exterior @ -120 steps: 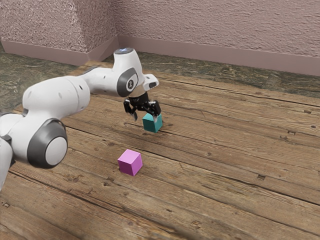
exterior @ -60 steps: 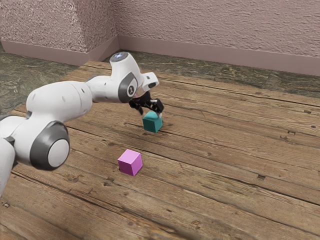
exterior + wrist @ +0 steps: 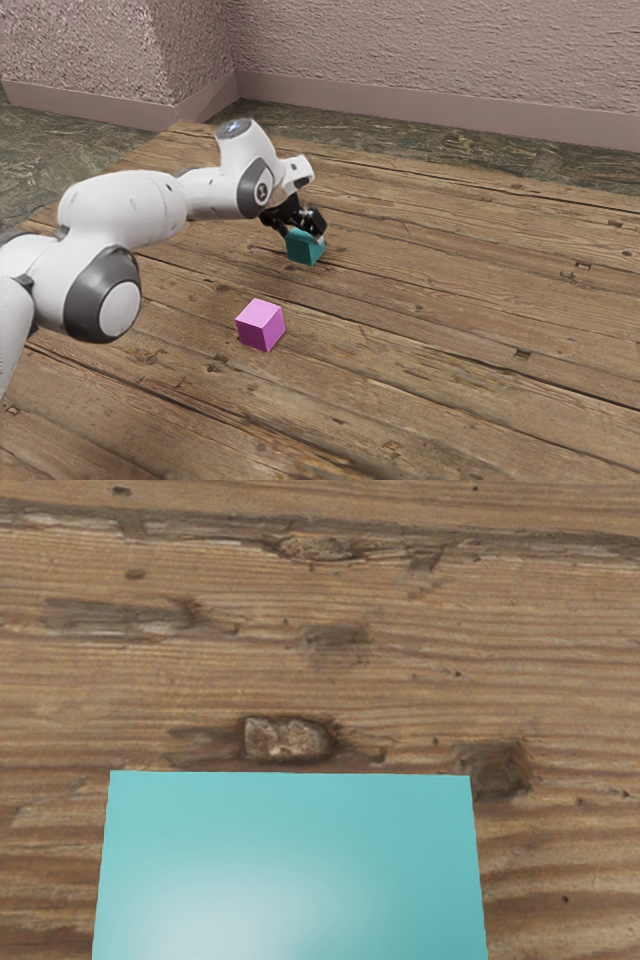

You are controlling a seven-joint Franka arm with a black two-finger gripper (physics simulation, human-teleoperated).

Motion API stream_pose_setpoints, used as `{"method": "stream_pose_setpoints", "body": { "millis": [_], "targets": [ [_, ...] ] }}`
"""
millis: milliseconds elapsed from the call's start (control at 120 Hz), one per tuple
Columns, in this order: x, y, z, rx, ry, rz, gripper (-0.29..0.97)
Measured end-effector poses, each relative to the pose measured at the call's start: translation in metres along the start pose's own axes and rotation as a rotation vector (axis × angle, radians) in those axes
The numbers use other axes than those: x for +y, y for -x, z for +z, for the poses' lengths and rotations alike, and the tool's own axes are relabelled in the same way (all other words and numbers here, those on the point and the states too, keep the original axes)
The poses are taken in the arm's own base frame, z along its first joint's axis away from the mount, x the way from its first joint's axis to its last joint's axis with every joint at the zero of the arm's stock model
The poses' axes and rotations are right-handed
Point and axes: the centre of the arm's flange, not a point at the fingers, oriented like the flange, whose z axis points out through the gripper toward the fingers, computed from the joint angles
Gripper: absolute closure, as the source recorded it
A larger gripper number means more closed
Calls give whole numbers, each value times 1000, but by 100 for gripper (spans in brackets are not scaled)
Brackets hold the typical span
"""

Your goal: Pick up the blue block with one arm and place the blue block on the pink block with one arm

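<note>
The blue block is a teal cube resting on the wooden floor near the middle of the exterior view. My gripper has come down over its top, and the black fingers stand apart on either side of the cube's upper part, open. In the wrist view the blue block lies large and close right under my hand, its top face square to the camera. The pink block sits on the planks nearer the camera, a little toward the exterior view's left of the blue one, well apart from it.
The wooden plank platform stretches wide toward the exterior view's right and front. A pink textured wall with a baseboard runs along the back. My own white arm spans the left side.
My hand has moved down onto the blue block, from just above it to straddling its top. Neither block has moved.
</note>
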Motion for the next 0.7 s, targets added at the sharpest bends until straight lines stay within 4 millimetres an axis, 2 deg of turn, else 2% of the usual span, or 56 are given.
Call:
{"method": "stream_pose_setpoints", "body": {
  "millis": [283, 567, 617, 700],
  "targets": [
    [-3, 5, 17, 2, -2, 18, 0],
    [-3, 6, 21, 17, -5, 30, 0],
    [-3, 5, 21, 20, 0, 26, 3],
    [-2, 4, 19, 27, 10, 17, 20]
  ]
}}
